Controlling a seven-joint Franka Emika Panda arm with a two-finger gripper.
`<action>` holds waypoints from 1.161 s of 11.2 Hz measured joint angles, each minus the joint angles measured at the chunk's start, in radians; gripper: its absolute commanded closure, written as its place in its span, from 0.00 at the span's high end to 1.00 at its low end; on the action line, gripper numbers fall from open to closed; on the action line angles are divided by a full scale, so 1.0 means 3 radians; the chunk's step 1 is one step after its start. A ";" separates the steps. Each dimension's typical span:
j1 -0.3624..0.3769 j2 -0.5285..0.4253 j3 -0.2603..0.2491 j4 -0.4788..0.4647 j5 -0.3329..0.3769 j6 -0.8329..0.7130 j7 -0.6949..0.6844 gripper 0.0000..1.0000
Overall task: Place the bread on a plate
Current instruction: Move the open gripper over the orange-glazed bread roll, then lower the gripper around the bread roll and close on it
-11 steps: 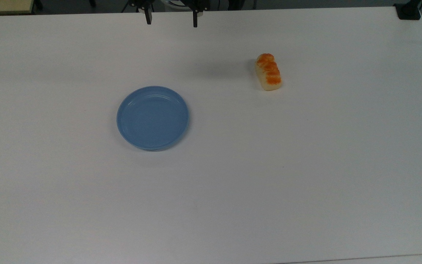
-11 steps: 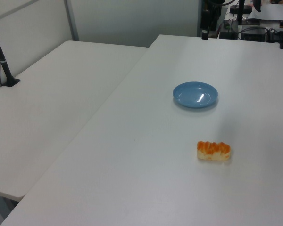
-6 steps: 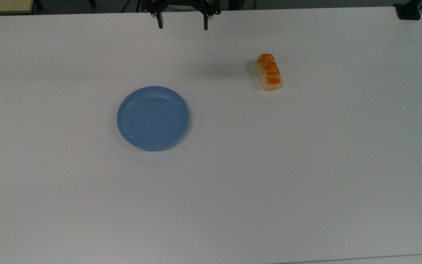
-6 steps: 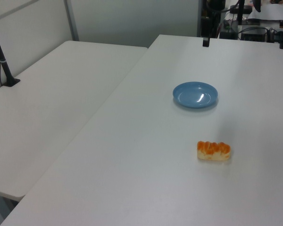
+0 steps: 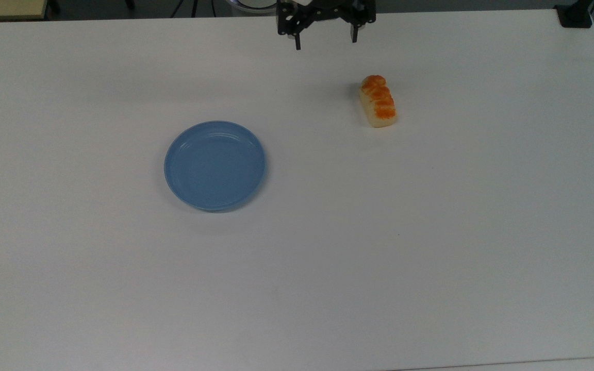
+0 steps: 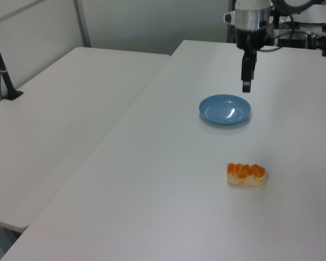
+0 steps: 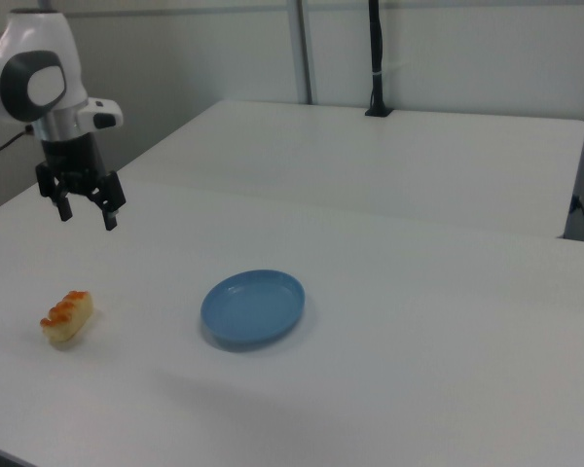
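Top view first: the gripper (image 5: 325,42) hangs at the far edge of the table (image 5: 431,247), fingers spread wide and holding nothing. The bread (image 5: 378,101) lies flat on the table a little nearer and to the top view's right of it, not touched. The plate (image 5: 215,165) sits bare, well apart to the top view's left and nearer the camera. So nothing of the job is done yet: no grasp, no lift, no placement.

Over to the left view: the gripper (image 6: 246,81) hangs high above the table, lined up just past the plate's (image 6: 225,109) far rim from this angle. The bread (image 6: 246,174) rests on its side-long base nearer the camera, orange top up, apart from the plate.

Right view now: the gripper (image 7: 84,208) is clearly open, both fingers splayed, up in the air above and beyond the bread (image 7: 67,317), which sits at the right view's left. The plate (image 7: 253,307) waits empty to the right view's right. By my read the approach is under way; descent, pinch, carry and release all remain.
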 measured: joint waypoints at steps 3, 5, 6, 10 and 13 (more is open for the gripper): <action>0.0001 -0.0012 0.0380 -0.0489 0.0004 0.0680 0.0162 1.00; 0.0002 -0.0011 0.0562 -0.0755 0.0004 0.1144 0.0327 1.00; 0.0001 -0.0010 0.0624 -0.0823 0.0004 0.1242 0.0394 1.00; 0.0004 0.0166 0.0801 -0.0914 0.0002 0.1322 0.0586 1.00; 0.0066 0.0473 0.0814 -0.0918 -0.0271 0.1588 0.0917 1.00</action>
